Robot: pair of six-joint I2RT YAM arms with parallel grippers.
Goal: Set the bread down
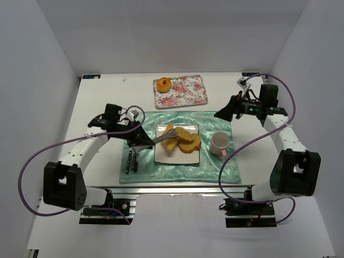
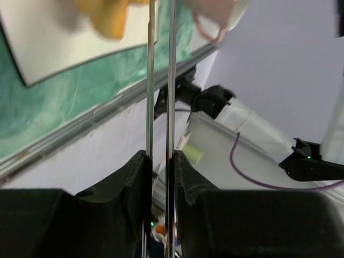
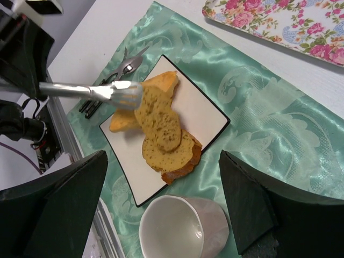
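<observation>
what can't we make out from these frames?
- Left wrist: bread blurred, cut by top edge; tongs tips out of frame.
- Top external: too small to tell whether the tongs grip a slice.
- Right wrist: tongs' tip covers part of the bread; cutlery partly hidden behind them; cup cut by bottom edge.

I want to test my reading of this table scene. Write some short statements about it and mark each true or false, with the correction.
1. The golden-brown bread pieces are on the white square plate. True.
2. The left gripper is shut on metal tongs. True.
3. The round orange bun sits on that plate. False: the bun is on the flowered tray.
4. The right gripper grips the white cup. False: the gripper is open and empty; the cup stands free beside the plate.
</observation>
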